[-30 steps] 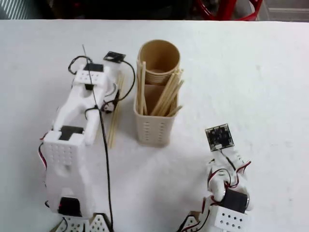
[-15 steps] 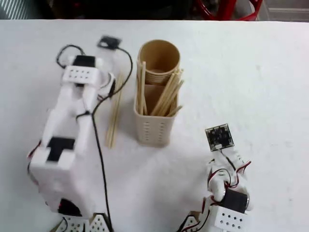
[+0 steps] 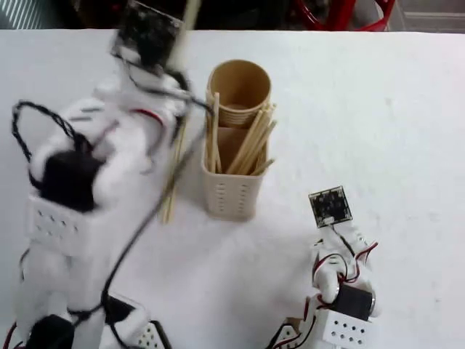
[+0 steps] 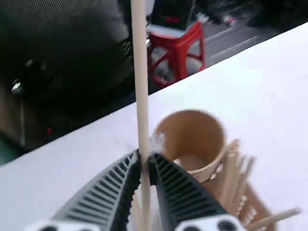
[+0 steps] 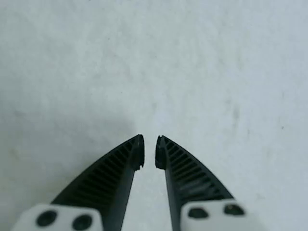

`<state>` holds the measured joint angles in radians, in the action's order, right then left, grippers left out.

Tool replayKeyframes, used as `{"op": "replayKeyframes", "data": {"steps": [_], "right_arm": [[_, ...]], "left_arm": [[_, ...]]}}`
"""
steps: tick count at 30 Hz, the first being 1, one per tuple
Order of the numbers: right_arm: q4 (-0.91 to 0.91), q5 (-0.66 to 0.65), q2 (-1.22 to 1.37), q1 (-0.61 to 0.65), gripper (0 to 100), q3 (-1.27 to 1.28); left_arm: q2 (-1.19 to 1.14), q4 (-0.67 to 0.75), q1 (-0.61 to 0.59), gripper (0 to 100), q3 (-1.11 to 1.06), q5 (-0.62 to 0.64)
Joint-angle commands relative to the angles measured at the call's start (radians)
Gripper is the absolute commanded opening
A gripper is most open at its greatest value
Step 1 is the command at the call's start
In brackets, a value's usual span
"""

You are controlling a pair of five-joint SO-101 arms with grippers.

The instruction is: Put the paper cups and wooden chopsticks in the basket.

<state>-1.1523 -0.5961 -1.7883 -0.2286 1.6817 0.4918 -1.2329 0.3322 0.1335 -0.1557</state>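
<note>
Wooden chopsticks [image 3: 251,145] stand in basket [image 3: 232,193] at frame centre, with stacked paper cups [image 3: 240,87] in its upper end. Loose chopsticks [image 3: 168,205] lie on table [image 3: 392,109] just left of basket, partly under left arm [image 3: 80,174]. Table edge runs along frame top; open surface right of basket. Right arm [image 3: 341,298] at lower right, well apart.

Left wrist view: left gripper [image 4: 144,161] pinches single chopstick [image 4: 139,72] upright; cups and basket just beyond tips.

Right wrist view: right gripper [image 5: 149,151] nearly pressed together, holding nothing, over bare table.
</note>
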Motion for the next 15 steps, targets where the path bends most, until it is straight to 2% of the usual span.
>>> {"op": "replayKeyframes", "data": {"steps": [1,6,15], "right_arm": [[-0.004,-0.005,-0.005,-0.004,5.7,0.009],[-0.004,-0.005,-0.005,-0.004,5.7,0.009],[-0.004,-0.005,-0.005,-0.004,5.7,0.009]], "left_arm": [[0.042,0.100,0.148,2,0.026,-0.023],[0.039,0.212,0.165,2,-0.014,-0.146],[0.042,0.374,0.194,2,-0.230,-0.155]]}}
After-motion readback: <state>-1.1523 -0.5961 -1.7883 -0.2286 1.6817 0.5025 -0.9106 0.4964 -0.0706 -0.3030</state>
